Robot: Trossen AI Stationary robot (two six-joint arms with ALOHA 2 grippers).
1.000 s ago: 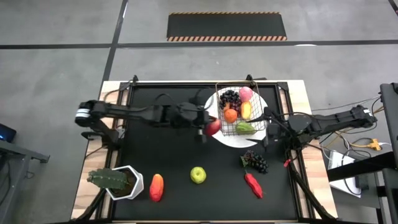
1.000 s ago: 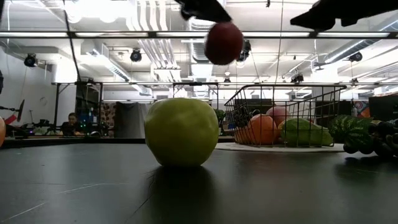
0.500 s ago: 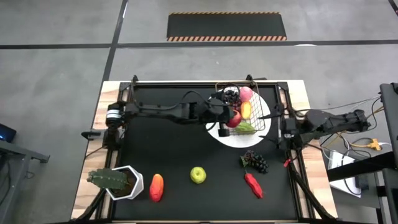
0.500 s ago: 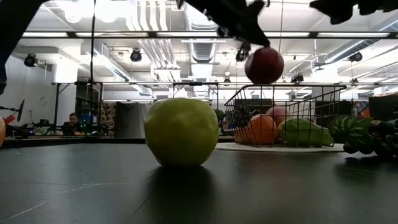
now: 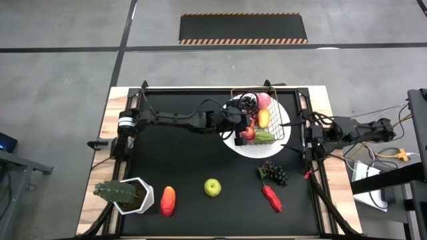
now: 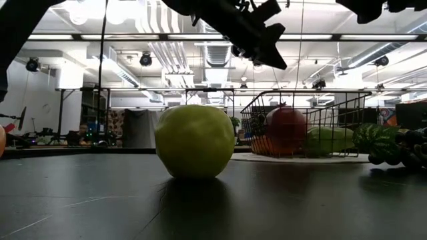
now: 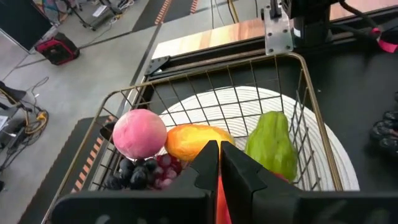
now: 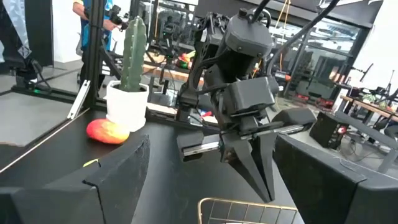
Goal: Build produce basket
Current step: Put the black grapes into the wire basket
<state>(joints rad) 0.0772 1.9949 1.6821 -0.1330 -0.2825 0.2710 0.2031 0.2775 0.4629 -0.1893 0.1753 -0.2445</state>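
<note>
The wire basket (image 5: 261,117) stands on a white plate (image 5: 235,148) at the table's far right. It holds a red apple (image 6: 285,127), a pink peach (image 7: 140,132), a yellow mango (image 7: 191,140), a green pepper (image 7: 271,147) and dark grapes (image 7: 138,175). My left gripper (image 6: 279,61) hangs shut above the basket's left side, with the red apple (image 5: 248,133) lying below it and apart from it in the low view. My right gripper (image 5: 308,137) waits open at the table's right edge, level, with nothing between its fingers.
On the black mat lie a green apple (image 5: 212,187), an orange-red fruit (image 5: 167,200), a bunch of dark grapes (image 5: 273,173) and a red pepper (image 5: 271,197). A cactus in a white pot (image 5: 127,195) stands at the near left corner.
My left gripper has carried the red apple toward the table's right edge, over the basket's rim, and has sunk a little. The apple, which hung just under the fingers, now lies in the basket below them. My right gripper has drawn back toward the right edge.
</note>
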